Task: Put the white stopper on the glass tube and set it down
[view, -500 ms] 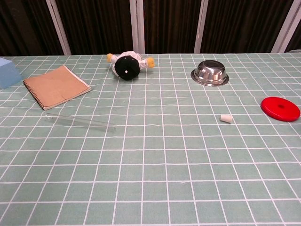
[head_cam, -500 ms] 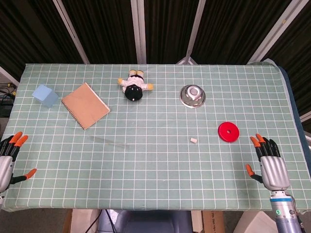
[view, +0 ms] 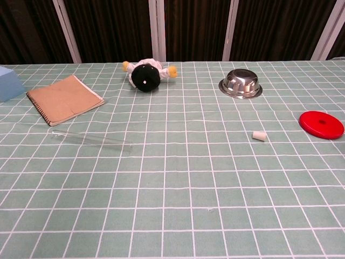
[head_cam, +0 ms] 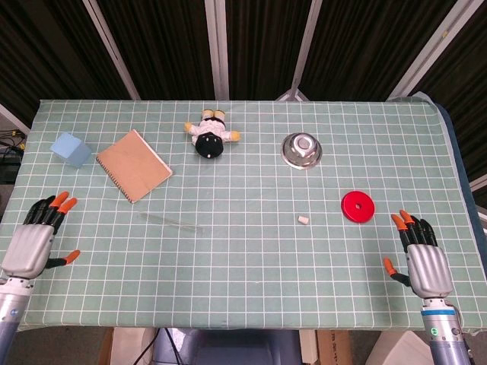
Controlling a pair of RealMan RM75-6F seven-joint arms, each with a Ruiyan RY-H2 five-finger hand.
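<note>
Head view: we see our left hand (head_cam: 32, 245) over the near left edge of the table (head_cam: 243, 289), fingers spread and holding nothing. Our right hand (head_cam: 423, 261) sits at the near right edge, fingers likewise apart and empty. The glass tube (head_cam: 170, 221) lies flat on the cloth, left of center, just in front of the brown notebook (head_cam: 133, 165). The white stopper (head_cam: 303, 220) lies apart from it, right of center, with the red disc (head_cam: 358, 206) near it on the right. Farther back are a blue block (head_cam: 71, 149), a small doll (head_cam: 211, 137) and an upturned metal bowl (head_cam: 301, 149).

Chest view: we see neither hand here. The tube (view: 90, 138) rests on its side near the notebook (view: 64, 98), and the stopper (view: 260, 135) lies on its side well to the right, in front of the bowl (view: 240, 83) and left of the disc (view: 321, 124).
</note>
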